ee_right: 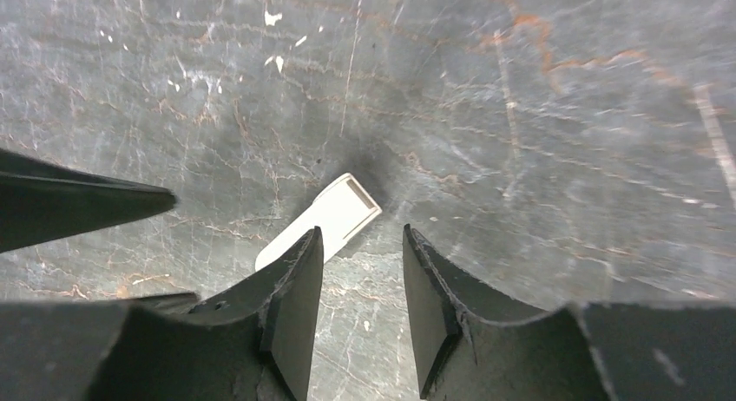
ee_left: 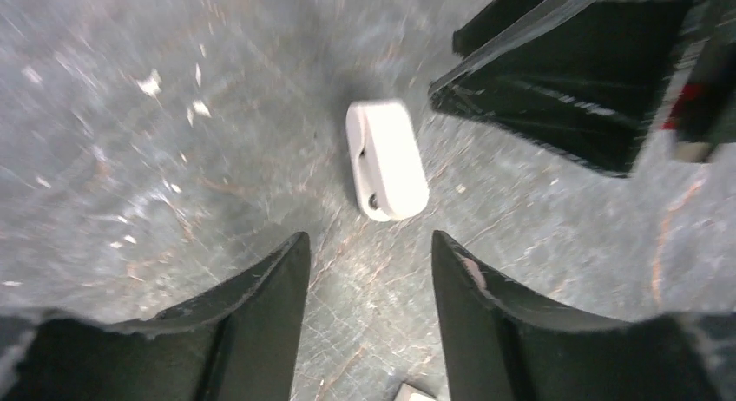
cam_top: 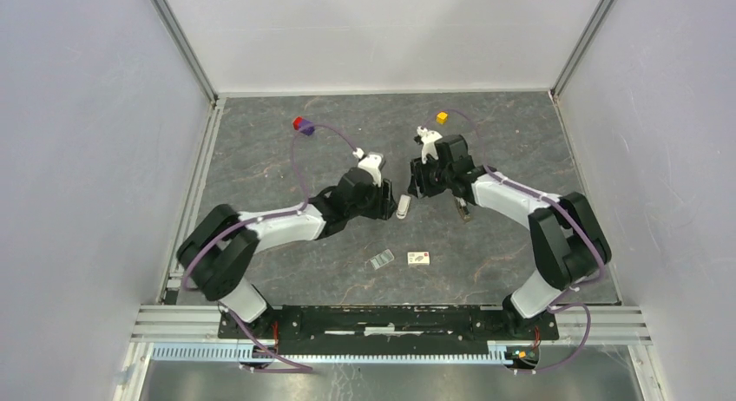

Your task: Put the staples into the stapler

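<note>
The white stapler (cam_top: pixel 404 207) lies flat on the dark stone table between both grippers. In the left wrist view the stapler (ee_left: pixel 386 161) rests just beyond my left gripper (ee_left: pixel 369 253), which is open with only bare table between its fingers. In the right wrist view the stapler (ee_right: pixel 328 215) lies ahead and left of my right gripper (ee_right: pixel 360 240), partly hidden behind its left finger; this gripper is open and holds nothing. A small labelled box (cam_top: pixel 418 258) and a clear little packet (cam_top: pixel 380 260) lie nearer the bases; loose staples do not show.
A red-and-purple cube (cam_top: pixel 302 124) and a yellow cube (cam_top: pixel 442 117) sit at the back of the table. A small dark object (cam_top: pixel 463 212) lies beside the right arm. Grey walls enclose the table on three sides.
</note>
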Robot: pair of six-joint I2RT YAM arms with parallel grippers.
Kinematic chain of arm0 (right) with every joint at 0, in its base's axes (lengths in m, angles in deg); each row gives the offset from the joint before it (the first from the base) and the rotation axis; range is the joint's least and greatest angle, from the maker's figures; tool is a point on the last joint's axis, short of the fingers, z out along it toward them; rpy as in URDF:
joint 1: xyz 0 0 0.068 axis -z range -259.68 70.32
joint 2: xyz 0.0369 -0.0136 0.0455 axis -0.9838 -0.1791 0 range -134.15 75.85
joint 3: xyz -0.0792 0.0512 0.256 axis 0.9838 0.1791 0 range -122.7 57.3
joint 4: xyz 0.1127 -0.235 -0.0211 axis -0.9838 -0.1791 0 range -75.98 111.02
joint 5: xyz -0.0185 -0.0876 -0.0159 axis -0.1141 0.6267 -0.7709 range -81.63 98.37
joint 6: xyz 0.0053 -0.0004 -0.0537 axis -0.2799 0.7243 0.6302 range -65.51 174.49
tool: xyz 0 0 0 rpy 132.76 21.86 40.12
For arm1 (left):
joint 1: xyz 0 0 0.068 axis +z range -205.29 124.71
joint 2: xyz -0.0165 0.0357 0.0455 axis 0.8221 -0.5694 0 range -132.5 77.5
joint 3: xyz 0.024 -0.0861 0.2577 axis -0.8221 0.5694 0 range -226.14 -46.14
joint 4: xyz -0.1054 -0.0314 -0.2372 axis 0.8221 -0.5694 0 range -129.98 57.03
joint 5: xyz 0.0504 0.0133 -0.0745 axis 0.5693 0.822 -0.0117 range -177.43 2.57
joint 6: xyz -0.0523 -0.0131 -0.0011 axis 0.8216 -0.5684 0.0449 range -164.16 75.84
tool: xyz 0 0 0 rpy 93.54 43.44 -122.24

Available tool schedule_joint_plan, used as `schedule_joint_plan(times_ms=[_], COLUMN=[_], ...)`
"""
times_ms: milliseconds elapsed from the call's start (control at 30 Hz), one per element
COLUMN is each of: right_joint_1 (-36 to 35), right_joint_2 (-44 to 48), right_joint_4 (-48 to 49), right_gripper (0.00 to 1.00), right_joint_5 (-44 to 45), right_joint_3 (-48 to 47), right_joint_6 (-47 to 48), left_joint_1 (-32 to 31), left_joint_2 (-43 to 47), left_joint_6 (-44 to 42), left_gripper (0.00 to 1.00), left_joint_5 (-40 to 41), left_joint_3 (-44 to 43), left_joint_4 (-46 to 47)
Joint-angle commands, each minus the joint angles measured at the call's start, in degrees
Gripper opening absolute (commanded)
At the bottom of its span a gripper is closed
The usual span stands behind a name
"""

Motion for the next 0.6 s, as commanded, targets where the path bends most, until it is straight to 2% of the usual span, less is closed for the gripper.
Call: schedule_joint_plan(times_ms=[0, 67, 167, 200, 233, 367, 567], right_joint_1=[-0.30, -1.57, -4.78, -5.71, -6.85, -11.96, -20.96], right_joint_2=[6.92, 9.03, 12.08, 13.49, 14.65, 19.25, 20.85], right_joint_4=[-6.17, -6.66, -7.51, -7.42, -6.96, -4.65, -4.24], right_gripper=[0.46, 0.46, 0.46, 0.46, 0.45, 0.46, 0.46], right_joint_5=[4.40, 5.34, 8.08, 8.69, 9.38, 11.24, 16.22], right_joint_3=[-4.04, -2.63, 0.09, 1.16, 2.70, 7.29, 9.50], right_joint_6=[2.78, 2.54, 2.65, 2.34, 1.83, -0.11, -2.33], left_joint_1=[0.12, 0.12, 0.12, 0.12, 0.12, 0.11, 0.12], left_joint_2=[10.74, 14.54, 21.12, 23.32, 25.88, 35.36, 48.90], left_joint_6=[-4.63, -4.81, -5.33, -5.65, -6.03, -9.29, -15.55], left_gripper=[0.65, 0.75, 0.81, 0.95, 1.00, 1.00, 1.00], left_joint_5=[5.93, 8.20, 10.14, 10.56, 11.32, 13.98, 16.25], left_joint_3=[-5.74, -5.69, -5.43, -5.38, -5.61, -6.90, -5.11], left_joint_4=[-6.96, -10.03, -16.13, -18.44, -20.71, -31.60, -43.22])
